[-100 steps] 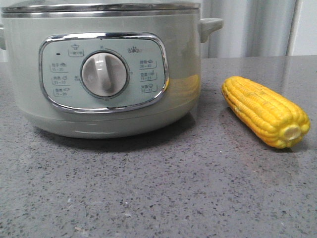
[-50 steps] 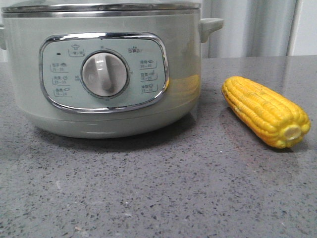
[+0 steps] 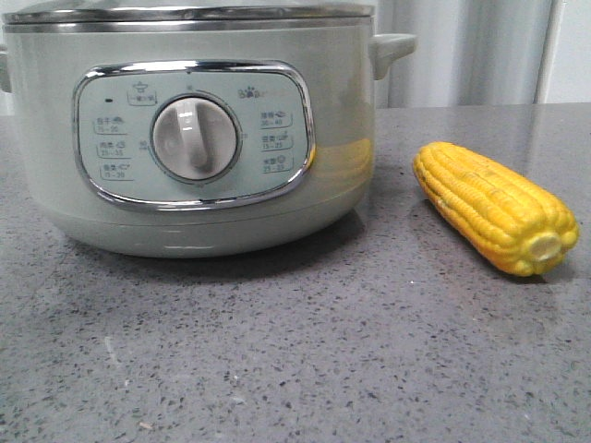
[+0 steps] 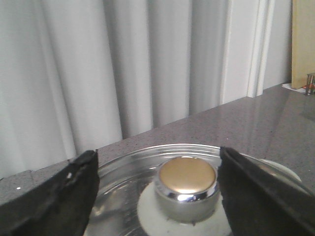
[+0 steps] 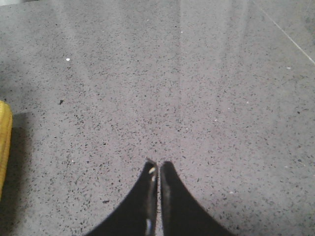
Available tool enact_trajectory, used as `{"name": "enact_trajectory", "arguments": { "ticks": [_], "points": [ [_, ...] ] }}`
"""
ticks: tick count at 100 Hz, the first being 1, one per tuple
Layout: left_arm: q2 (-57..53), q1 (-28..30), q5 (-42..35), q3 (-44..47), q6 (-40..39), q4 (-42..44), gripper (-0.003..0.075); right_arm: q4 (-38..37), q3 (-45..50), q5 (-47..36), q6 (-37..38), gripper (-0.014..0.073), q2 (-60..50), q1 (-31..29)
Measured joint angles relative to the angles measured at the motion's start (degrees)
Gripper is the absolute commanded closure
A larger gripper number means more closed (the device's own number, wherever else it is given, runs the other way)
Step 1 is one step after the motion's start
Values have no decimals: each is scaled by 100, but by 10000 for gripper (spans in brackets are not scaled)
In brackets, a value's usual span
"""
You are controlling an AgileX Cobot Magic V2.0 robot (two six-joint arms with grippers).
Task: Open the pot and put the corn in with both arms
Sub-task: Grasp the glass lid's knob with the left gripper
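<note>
We find the large round pale sage-green electric pot (image 3: 194,138) standing at the left of the speckled grey stone table (image 3: 305,351), its white dial facing us. Its clear glass lid (image 4: 123,167) is seated on the steel rim, so we judge the opening step not yet done. In the left wrist view, the left gripper (image 4: 157,189) has its jaws wide apart, one black finger on either side of the lid's gold-topped chrome knob (image 4: 187,184), and not touching it as far as we can tell. To the right, the bright yellow tapered corn (image 3: 494,208) lies on its side on the table, near the pot and apart from it. The right gripper (image 5: 158,174) has its jaws together, gripping nothing, above bare table beside the corn. We judge that lifting the lid, grasping the corn and placing it inside all remain.
</note>
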Motion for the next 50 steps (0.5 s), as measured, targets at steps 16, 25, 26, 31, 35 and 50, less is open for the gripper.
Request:
{"name": "enact_trajectory", "arguments": {
  "ticks": [16, 25, 26, 31, 35, 50],
  "points": [
    [598, -226, -94, -352, 0, 54, 262, 0, 101, -15, 0, 667, 0, 0],
    [858, -250, -169, -518, 0, 54, 262, 0, 150, -45, 0, 667, 0, 0],
    [877, -255, -169, -529, 0, 54, 262, 0, 151, -45, 0, 667, 0, 0],
    [995, -255, -178, -591, 0, 54, 262, 0, 165, -45, 0, 667, 0, 0],
    [1076, -255, -191, -640, 0, 54, 262, 0, 165, -45, 0, 667, 0, 0],
    [1297, -255, -275, -672, 0, 54, 262, 0, 210, -89, 0, 667, 0, 0]
  ]
}}
